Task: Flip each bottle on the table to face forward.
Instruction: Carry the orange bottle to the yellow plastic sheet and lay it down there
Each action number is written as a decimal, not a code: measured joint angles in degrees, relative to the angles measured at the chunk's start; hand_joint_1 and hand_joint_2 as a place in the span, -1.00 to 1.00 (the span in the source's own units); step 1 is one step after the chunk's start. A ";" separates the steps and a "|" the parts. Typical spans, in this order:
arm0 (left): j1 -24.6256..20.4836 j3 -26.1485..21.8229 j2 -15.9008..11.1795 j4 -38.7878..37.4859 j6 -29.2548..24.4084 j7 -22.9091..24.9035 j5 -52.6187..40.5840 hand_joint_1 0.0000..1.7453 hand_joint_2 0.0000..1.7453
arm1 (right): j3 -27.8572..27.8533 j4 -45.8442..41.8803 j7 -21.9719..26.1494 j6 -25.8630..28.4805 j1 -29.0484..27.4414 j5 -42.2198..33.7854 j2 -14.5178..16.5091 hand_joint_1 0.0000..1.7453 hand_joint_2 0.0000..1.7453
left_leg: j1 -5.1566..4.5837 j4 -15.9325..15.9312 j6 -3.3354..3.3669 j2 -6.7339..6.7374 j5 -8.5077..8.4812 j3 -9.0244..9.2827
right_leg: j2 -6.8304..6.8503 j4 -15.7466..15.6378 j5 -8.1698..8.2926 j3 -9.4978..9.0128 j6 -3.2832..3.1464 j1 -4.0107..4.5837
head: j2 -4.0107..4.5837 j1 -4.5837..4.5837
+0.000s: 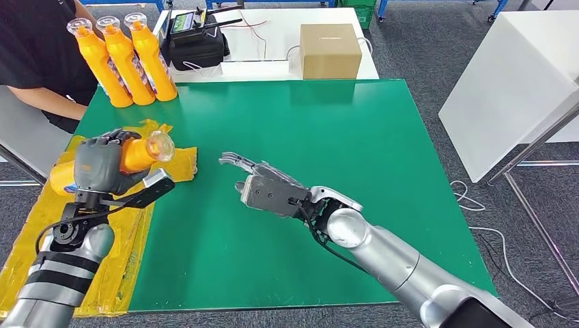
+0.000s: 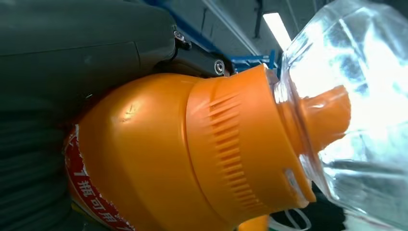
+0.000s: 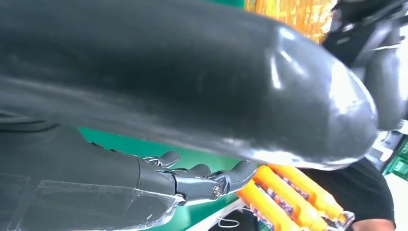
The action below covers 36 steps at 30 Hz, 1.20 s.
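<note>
My left hand (image 1: 102, 164) grips an orange bottle (image 1: 140, 153) with a clear cap (image 1: 161, 145), holding it on its side above the table's left edge, cap toward the middle. In the left wrist view the orange bottle (image 2: 159, 159) and its clear cap (image 2: 356, 110) show close up, my left hand (image 2: 72, 57) wrapped over the body. My right hand (image 1: 263, 184) hovers open and empty over the green table (image 1: 307, 137), fingers (image 3: 202, 179) stretched out. Three orange bottles (image 1: 123, 61) stand upright at the far left corner; the three orange bottles (image 3: 288, 197) also appear past my right hand (image 3: 192, 86).
A person in black (image 1: 34, 55) sits at the far left by the standing bottles. Yellow plastic sheeting (image 1: 123, 253) lies along the table's left edge. A cardboard box (image 1: 330, 50) and a black bag (image 1: 198, 48) sit on a white table beyond. A white block (image 1: 505, 89) stands right.
</note>
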<state>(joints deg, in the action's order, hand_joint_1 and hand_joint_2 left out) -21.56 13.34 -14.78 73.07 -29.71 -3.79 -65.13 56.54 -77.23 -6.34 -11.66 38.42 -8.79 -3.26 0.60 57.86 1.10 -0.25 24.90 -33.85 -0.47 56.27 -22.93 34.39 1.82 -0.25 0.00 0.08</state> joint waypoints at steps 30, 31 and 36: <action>-8.36 6.67 3.90 -41.29 -8.84 -0.56 -11.34 -1.00 -1.00 | 3.53 -3.18 0.85 -1.44 1.79 -3.74 -3.00 -1.00 -1.00 | 0.00 0.00 -0.01 -0.01 0.01 -0.02 | 0.01 -0.01 0.00 -0.01 0.00 -0.01 | 0.00 0.01; -8.71 6.68 3.95 -42.45 -8.33 -0.11 -11.59 -1.00 -1.00 | 3.67 -3.18 1.11 -1.54 1.79 -3.69 -3.26 -1.00 -1.00 | 0.00 0.00 -0.01 -0.04 0.01 -0.01 | 0.03 -0.01 0.00 -0.03 0.00 -0.01 | 0.00 0.01; -11.13 6.67 3.98 -46.87 -3.39 3.47 -13.17 -1.00 -1.00 | 4.00 -3.18 1.56 -1.76 1.79 -3.46 -3.93 -1.00 -1.00 | 0.00 -0.03 -0.07 -0.10 0.05 0.33 | 0.11 -0.01 -0.02 -0.43 -0.02 -0.01 | 0.00 0.02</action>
<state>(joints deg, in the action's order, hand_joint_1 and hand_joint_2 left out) -32.69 20.01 -10.79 26.20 -33.10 -0.32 -78.31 60.54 -80.41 -4.79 -13.42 40.21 -12.25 -7.19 0.60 57.83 1.04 -0.35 24.95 -33.51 -0.37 56.26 -22.95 33.97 1.80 -0.25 0.00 0.10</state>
